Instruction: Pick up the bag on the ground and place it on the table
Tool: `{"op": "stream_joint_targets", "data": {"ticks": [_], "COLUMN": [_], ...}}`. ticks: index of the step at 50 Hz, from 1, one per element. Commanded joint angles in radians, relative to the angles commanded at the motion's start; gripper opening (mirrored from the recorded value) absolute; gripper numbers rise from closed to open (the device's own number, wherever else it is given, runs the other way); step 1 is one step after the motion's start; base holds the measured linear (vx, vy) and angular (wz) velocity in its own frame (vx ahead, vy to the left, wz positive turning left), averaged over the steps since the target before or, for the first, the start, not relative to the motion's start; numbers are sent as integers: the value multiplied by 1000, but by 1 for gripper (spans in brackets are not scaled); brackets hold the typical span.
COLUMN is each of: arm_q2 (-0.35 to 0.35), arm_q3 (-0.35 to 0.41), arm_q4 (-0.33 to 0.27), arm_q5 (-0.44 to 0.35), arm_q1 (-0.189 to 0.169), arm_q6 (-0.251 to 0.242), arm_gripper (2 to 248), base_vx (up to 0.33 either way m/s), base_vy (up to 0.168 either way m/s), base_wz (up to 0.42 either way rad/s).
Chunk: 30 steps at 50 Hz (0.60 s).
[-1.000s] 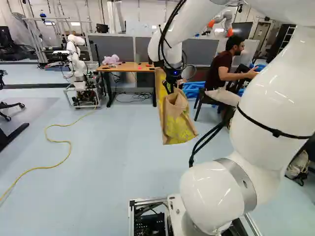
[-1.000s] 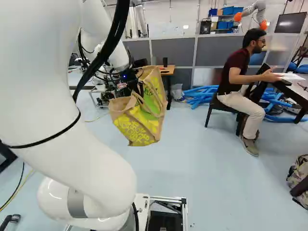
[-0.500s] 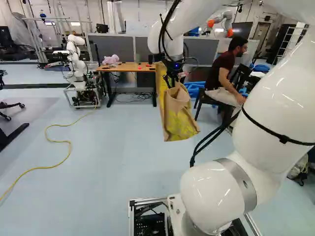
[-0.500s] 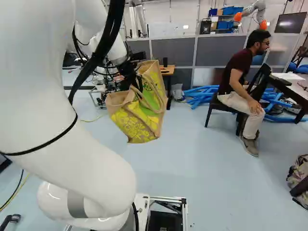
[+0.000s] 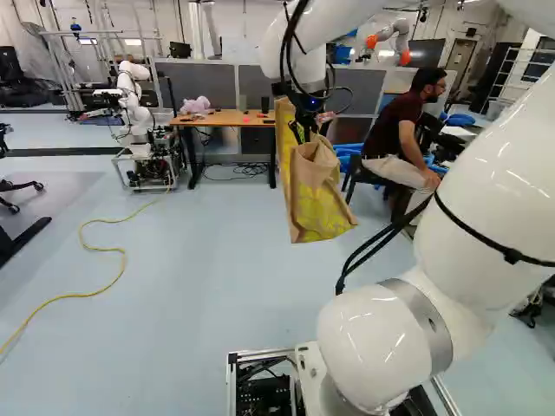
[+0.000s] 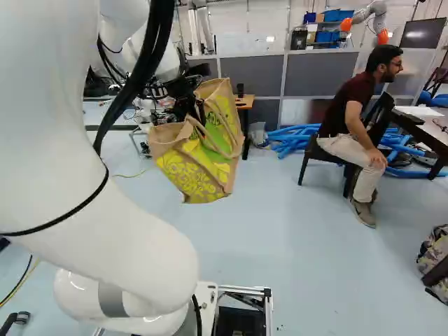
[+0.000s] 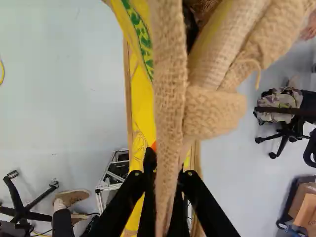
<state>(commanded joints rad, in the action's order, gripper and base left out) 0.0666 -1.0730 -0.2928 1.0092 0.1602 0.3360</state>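
Bag (image 6: 199,164) hangs beneath the pincer (image 5: 301,135), gripped by one handle (image 7: 169,108).

One bag (image 6: 199,166), nearer the base than the one wooden table (image 5: 218,118). On the table: one plush toy (image 5: 196,105). Beside it: another robot (image 5: 135,111), count one.

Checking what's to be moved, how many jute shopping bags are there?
1: the jute bag, hanging in midair, its handle between the fingers. The arm may hide others.
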Motion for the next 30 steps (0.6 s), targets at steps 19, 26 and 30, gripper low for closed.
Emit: {"op": "stream_joint_targets", "data": {"ticks": [19, 26, 30], "arm_q2": [17, 14, 11], "arm_q3": [-45, -71, -86], "arm_q4": [0, 0, 0], "arm_q5": [60, 80, 92], "arm_q1": [26, 40, 48], "arm_q6": [0, 0, 0], "arm_gripper": [22, 22, 22], "base_vx": [0, 0, 0], "base_vy": [0, 0, 0], "base_wz": [0, 0, 0]}}
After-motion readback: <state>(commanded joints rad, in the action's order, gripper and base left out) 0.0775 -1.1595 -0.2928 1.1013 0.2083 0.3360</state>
